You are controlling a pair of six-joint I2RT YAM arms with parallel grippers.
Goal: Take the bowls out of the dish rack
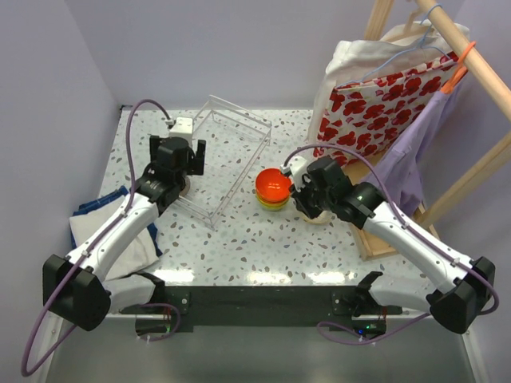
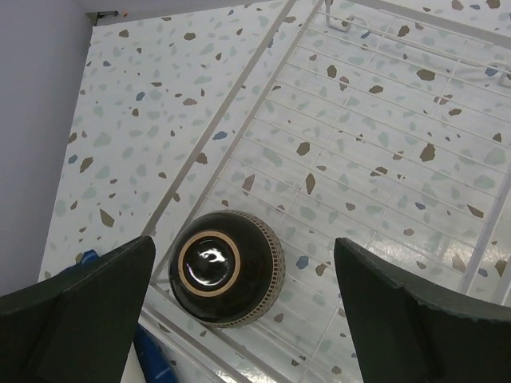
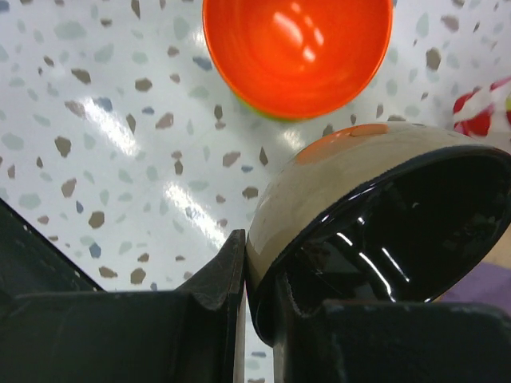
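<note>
- Pinched on the rim of the tan bowl [image 3: 351,171], the right gripper [image 3: 247,303] is nearly closed, one finger outside and one in the glossy dark inside. It holds the bowl tilted just beside the orange-red bowl [image 3: 295,48].
- The left gripper [image 2: 243,242] hangs fully spread and holds nothing. It is above the dark brown bowl [image 2: 226,269], which sits in a corner of the dish rack [image 2: 383,120], apparently bottom-up.
- The bowls look stiff, glazed, light, slippery and probably breakable. An upturned bowl offers no rim, so its foot ring or rounded sides are the likely hold.
- Only the left wrist view shows the dark bowl clearly, because the arm partly hides it from above.
- The top view and the right wrist view show the stack [image 1: 273,190] on the table [image 1: 263,247] beside the rack.
</note>
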